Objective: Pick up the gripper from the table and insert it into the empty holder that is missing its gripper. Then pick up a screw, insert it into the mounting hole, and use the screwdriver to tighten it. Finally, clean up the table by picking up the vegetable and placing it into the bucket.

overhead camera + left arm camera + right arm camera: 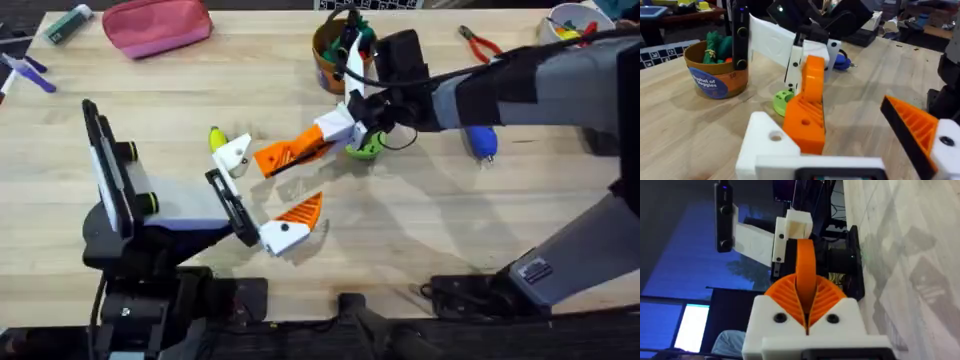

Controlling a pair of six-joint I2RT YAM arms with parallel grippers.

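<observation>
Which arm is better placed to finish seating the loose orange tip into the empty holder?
Right. Its tool is shut on the orange tip, whose end sits against the white holder. That holder is part of the left arm's own tool, so the left cannot do the inserting.

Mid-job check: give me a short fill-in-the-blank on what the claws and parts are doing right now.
1. The right claw is shut on the loose ___ tip.
2. The blue screwdriver lies on the ___, gripped by neither claw.
3. The yellow vegetable lies on the wood, not in the ___.

Missing words: orange; table; bucket.
</observation>
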